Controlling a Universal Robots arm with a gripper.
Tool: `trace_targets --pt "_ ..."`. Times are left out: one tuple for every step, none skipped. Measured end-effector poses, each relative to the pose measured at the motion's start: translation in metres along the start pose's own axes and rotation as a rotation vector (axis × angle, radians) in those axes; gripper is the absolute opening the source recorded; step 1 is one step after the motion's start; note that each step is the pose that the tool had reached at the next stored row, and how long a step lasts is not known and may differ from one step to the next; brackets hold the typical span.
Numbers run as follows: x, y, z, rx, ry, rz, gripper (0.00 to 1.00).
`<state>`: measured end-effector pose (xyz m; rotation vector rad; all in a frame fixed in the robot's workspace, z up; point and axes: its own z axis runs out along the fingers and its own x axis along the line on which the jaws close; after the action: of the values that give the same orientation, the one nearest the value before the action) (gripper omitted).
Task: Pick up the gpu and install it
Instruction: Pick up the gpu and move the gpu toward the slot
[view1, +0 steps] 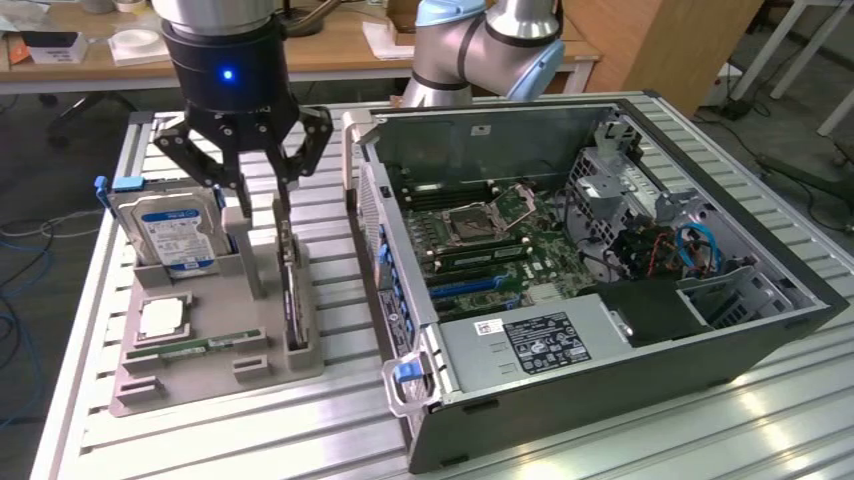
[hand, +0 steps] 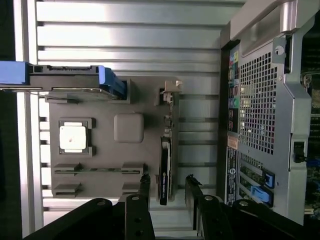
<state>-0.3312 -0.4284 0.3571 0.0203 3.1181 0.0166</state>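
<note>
Here, in the exterior view, a black gripper hangs over a grey holder tray on a slatted metal table. Its 2 fingers are partly open and grasp nothing. They straddle the top edge of the gpu, which stands on its long edge in a slot on the side of the tray nearest the computer case.

The tray carries 4 parts: the gpu, a blue-labelled hard drive standing upright, a square processor lying flat, and a narrow memory stick in its groove. The case lies open on its side at the exterior view's right, with its motherboard exposed.

In the wrist view, looking straight down, the gpu shows edge-on as a thin dark strip. It sits between the 2 parted fingertips, with a gap on each side. The hard drive, processor and memory stick sit in their own recesses.

The card looks light, stiff and thin, and probably fragile around its small components. A hold across its 2 flat faces near the upper edge seems safest, clear of the connector edge seated in the slot.
</note>
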Motion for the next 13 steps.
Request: trace_targets --pt "0.0000 -0.0003 0.0006 -0.0001 -0.0002 0.000 0.42" --pt "0.0000 -0.0006 0.0013 -0.0001 -0.0002 0.000 0.42" --pt "0.0000 -0.0010 0.0019 -0.0001 -0.0002 0.000 0.42" --pt "0.0000 -0.0013 0.0026 -0.0001 -0.0002 0.000 0.42" --pt "0.0000 -0.0016 0.0032 -0.0001 -0.0002 0.000 0.42" --pt "0.0001 -0.0019 0.0037 -0.0001 -0.0002 0.000 0.42" --pt "0.0001 -0.0021 0.0043 -0.0001 -0.0002 0.000 0.42" --pt "0.0001 -0.0024 0.0049 0.0000 -0.0002 0.000 0.42" --pt "0.0000 -0.0028 0.0055 0.0000 -0.0003 0.000 0.42" --pt "0.0000 -0.0031 0.0061 0.0000 -0.0002 0.000 0.42" --pt "0.0001 -0.0035 0.0067 0.0000 -0.0002 0.000 0.42" --pt "0.0001 -0.0038 0.0072 0.0001 -0.0002 0.000 0.42" --pt "0.0001 -0.0041 0.0078 0.0001 -0.0002 0.000 0.42"
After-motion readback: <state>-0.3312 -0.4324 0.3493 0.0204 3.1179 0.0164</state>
